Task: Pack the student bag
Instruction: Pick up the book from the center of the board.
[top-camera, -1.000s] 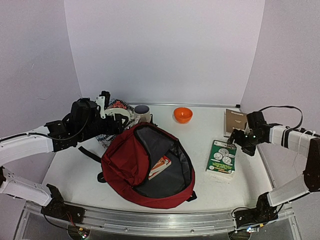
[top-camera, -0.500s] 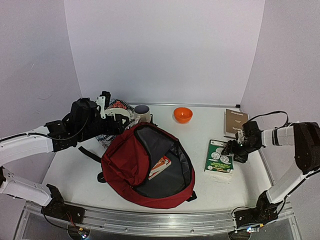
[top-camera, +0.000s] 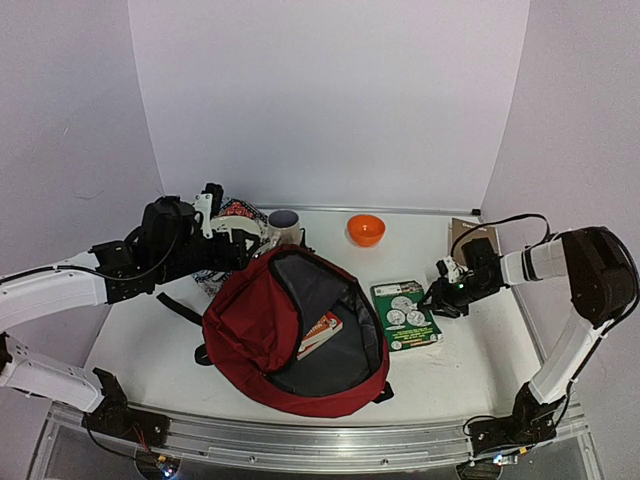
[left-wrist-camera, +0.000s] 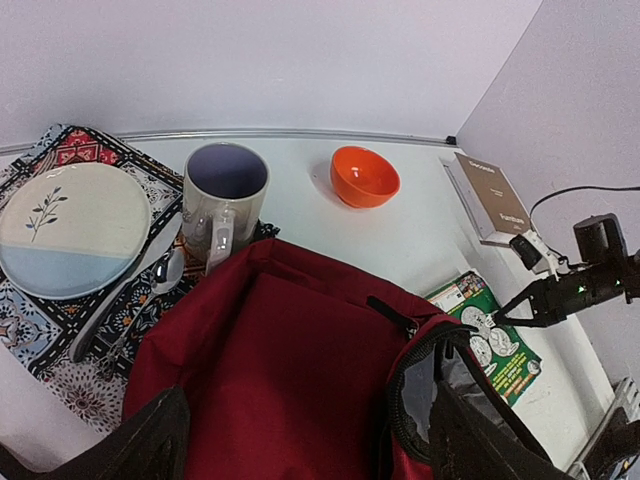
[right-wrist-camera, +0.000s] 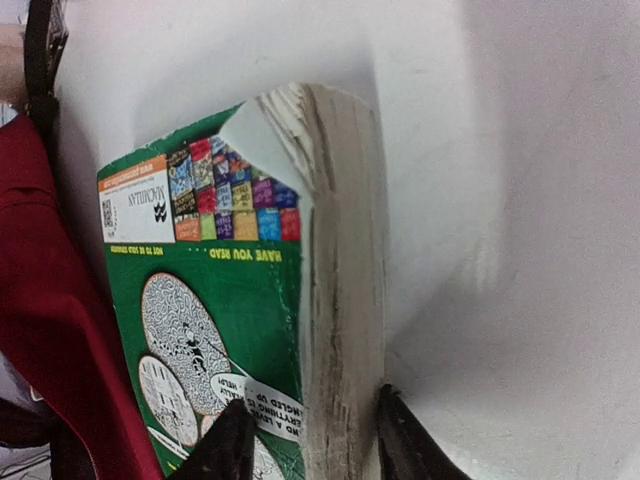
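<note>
From above, the student bag (top-camera: 250, 320) lies open near the front edge of the table (top-camera: 480, 370), a bit left of the middle. A small book (top-camera: 320, 333) already lies inside it. The green book (top-camera: 405, 314) has just slid left. A moment ago it lay well out toward the right edge, and now it sits just beside the bag's open mouth. The right gripper (top-camera: 440, 295) came along with it and has closed in on the book's right side. The left gripper (top-camera: 238, 250) has not moved. It sits at the back end of the bag. A brown book (top-camera: 470, 232) waits near the back right corner, and an orange bowl (top-camera: 366, 229) and a mug (top-camera: 284, 222) stand by the back edge.

From the left wrist, the left jaws stand wide apart with the red cloth of the bag (left-wrist-camera: 290, 370) between them. I cannot tell if they touch it. The green book (left-wrist-camera: 495, 340) shows past the bag's zip, with the right gripper (left-wrist-camera: 510, 312) at its far edge. A plate (left-wrist-camera: 70, 225) lies on a mat at the back left.

From the right wrist, the two fingers (right-wrist-camera: 225, 445) straddle the green book's (right-wrist-camera: 230, 300) thick page edge, one on the cover and one on the other side. The jaws are still open around the book's edge. The bag's red cloth (right-wrist-camera: 50, 330) is right next to it.

So the book is almost at the bag. I think the next job is to lift it and tip it in.
</note>
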